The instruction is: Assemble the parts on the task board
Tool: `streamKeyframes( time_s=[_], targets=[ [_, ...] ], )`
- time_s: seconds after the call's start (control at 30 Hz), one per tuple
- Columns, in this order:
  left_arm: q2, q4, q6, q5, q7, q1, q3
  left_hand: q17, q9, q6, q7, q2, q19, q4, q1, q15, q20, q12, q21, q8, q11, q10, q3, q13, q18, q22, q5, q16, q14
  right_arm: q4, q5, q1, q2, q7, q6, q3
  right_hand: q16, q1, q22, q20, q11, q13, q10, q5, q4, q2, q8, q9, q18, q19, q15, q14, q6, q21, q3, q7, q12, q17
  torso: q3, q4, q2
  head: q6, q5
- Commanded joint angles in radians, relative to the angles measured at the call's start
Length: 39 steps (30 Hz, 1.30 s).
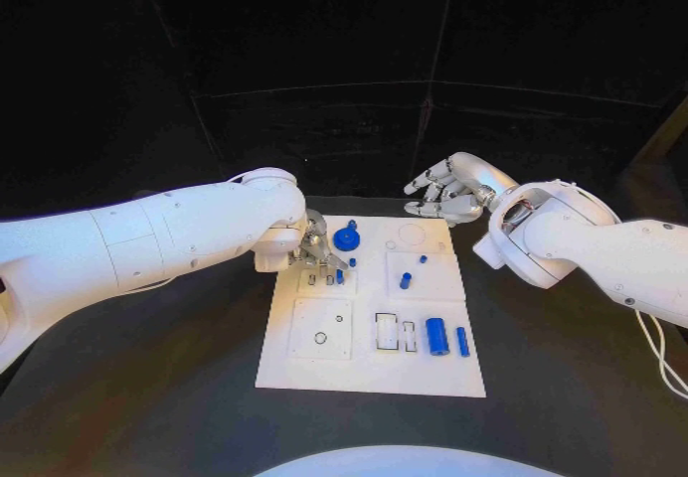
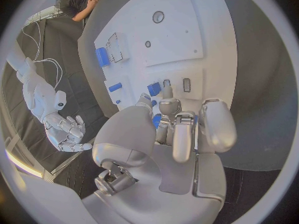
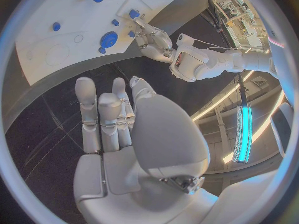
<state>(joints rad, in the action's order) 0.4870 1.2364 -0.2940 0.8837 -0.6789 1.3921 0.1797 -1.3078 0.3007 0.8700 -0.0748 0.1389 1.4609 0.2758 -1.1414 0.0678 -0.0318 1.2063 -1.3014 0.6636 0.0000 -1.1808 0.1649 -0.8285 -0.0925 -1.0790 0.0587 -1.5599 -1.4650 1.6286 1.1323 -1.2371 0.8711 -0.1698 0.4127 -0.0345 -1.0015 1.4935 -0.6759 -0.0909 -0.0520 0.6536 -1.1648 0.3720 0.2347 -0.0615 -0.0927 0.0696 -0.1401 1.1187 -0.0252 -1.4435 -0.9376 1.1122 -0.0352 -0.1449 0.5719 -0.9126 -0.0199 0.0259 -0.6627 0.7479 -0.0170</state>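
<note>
The table (image 1: 172, 397) carries the board (image 1: 376, 373) at its middle, and the board is where all my work lies. My left hand (image 1: 313, 254) is above the board's far left part, fingers curled over a small blue part (image 2: 156, 120) by the little slots there — I am not pinching it, and I cannot tell whether it is seated yet. My right hand (image 1: 447, 195) hangs over the table just past the board's far right corner, fingers loosely bent and apart, holding nothing. On the board, largest first: the round blue knob (image 1: 346, 238) near the far edge, just beside my left hand; two blue cylinders (image 1: 435, 336) lying side by side at the near right, next to an outlined rectangular slot that looks unfilled; a short blue piece (image 1: 408, 281) towards the right of the middle; a tiny blue peg (image 1: 390, 245) beside the knob. By my reckoning the job is early to middling — several parts lie loose, the recesses on the near left panel look bare, and most of the fitting remains.
</note>
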Motion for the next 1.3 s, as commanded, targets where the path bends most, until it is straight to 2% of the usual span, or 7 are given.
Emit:
streamKeyframes(
  time_s=[0.03,0.23,0.43,0.67,0.97,1.3],
  targets=[
    [-0.006,-0.002,-0.001,-0.010,0.005,0.000,0.000,-0.250,0.002,-0.007,0.003,-0.004,0.011,0.007,0.007,0.004,0.001,0.003,-0.005,0.007,-0.003,-0.002,-0.001,-0.004,0.009,-0.005,0.000,-0.007,-0.103,-0.001,0.006,-0.002,-0.003,-0.003,-0.010,-0.001,0.003,0.000,0.002,0.005,-0.001,-0.002,-0.009,0.007,0.007,-0.009,0.001,0.000,-0.020,-0.002,0.001,-0.007,-0.007,-0.006,0.000,-0.002,-0.004,0.001,0.0002,-0.0006,0.000,0.002,-0.001],
    [-0.014,-0.006,0.009,-0.010,0.013,-0.001,0.000,-0.253,0.004,-0.007,0.004,-0.003,0.013,0.005,0.005,0.005,0.001,0.004,-0.009,0.010,-0.004,-0.005,-0.004,-0.007,0.010,-0.010,0.001,-0.008,-0.103,-0.004,0.007,-0.002,-0.007,-0.005,-0.013,-0.001,0.003,0.000,0.002,0.005,-0.001,-0.002,-0.009,0.007,0.007,-0.009,0.001,0.000,-0.020,-0.002,0.001,-0.007,-0.007,-0.006,0.000,-0.002,-0.004,0.001,-0.0003,-0.0003,0.000,0.004,0.002],
    [-0.023,-0.015,-0.002,-0.010,0.004,-0.002,0.000,-0.253,0.008,-0.011,0.004,-0.004,0.013,-0.003,-0.007,0.005,0.001,0.004,-0.011,0.014,-0.004,-0.005,-0.014,-0.008,0.010,-0.013,0.001,-0.008,-0.103,-0.006,0.008,-0.002,-0.010,-0.008,-0.017,0.000,0.003,0.000,0.002,0.005,-0.001,-0.003,-0.009,0.009,0.008,-0.009,0.001,0.000,-0.020,-0.001,0.001,-0.007,-0.009,-0.006,-0.001,-0.002,-0.004,0.000,0.0006,-0.0026,-0.001,0.005,0.004],
    [-0.033,-0.030,-0.023,-0.010,-0.004,-0.002,0.000,-0.252,0.014,-0.018,0.003,-0.016,0.013,-0.023,-0.032,0.005,0.001,0.002,-0.015,0.019,-0.004,-0.004,-0.032,-0.007,0.010,-0.018,0.001,-0.008,-0.103,-0.009,0.009,-0.002,-0.015,-0.012,-0.023,0.000,0.003,-0.001,0.003,0.005,-0.001,-0.004,-0.010,0.010,0.009,-0.009,0.000,0.000,-0.020,-0.002,0.001,-0.007,-0.009,-0.007,-0.001,-0.002,-0.004,0.000,0.0008,0.0001,-0.001,0.008,0.008],
    [-0.043,-0.047,-0.031,-0.010,-0.004,-0.006,0.000,-0.253,0.014,-0.018,0.003,-0.018,0.013,-0.025,-0.033,0.005,0.001,0.002,-0.016,0.019,-0.003,-0.004,-0.033,-0.008,0.011,-0.019,0.001,-0.008,-0.103,-0.011,0.009,-0.002,-0.022,-0.013,-0.028,0.000,0.004,-0.002,0.003,0.005,-0.001,-0.006,-0.010,0.013,0.012,-0.008,0.000,0.000,-0.020,-0.001,0.001,-0.008,-0.010,-0.008,-0.002,-0.002,-0.005,-0.001,0.0015,0.0002,0.000,0.013,0.011],
    [-0.051,-0.057,-0.030,-0.010,0.001,-0.010,0.000,-0.253,0.015,-0.018,0.003,-0.018,0.013,-0.025,-0.033,0.005,0.001,0.004,-0.017,0.019,-0.003,-0.006,-0.034,-0.011,0.011,-0.021,0.001,-0.008,-0.103,-0.015,0.009,-0.002,-0.027,-0.015,-0.031,0.000,0.004,-0.002,0.004,0.005,-0.001,-0.006,-0.010,0.013,0.012,-0.008,0.000,0.000,-0.020,-0.001,0.001,-0.008,-0.010,-0.008,-0.002,-0.002,-0.005,-0.001,0.0018,0.0001,0.000,0.012,0.018]
  ],
)
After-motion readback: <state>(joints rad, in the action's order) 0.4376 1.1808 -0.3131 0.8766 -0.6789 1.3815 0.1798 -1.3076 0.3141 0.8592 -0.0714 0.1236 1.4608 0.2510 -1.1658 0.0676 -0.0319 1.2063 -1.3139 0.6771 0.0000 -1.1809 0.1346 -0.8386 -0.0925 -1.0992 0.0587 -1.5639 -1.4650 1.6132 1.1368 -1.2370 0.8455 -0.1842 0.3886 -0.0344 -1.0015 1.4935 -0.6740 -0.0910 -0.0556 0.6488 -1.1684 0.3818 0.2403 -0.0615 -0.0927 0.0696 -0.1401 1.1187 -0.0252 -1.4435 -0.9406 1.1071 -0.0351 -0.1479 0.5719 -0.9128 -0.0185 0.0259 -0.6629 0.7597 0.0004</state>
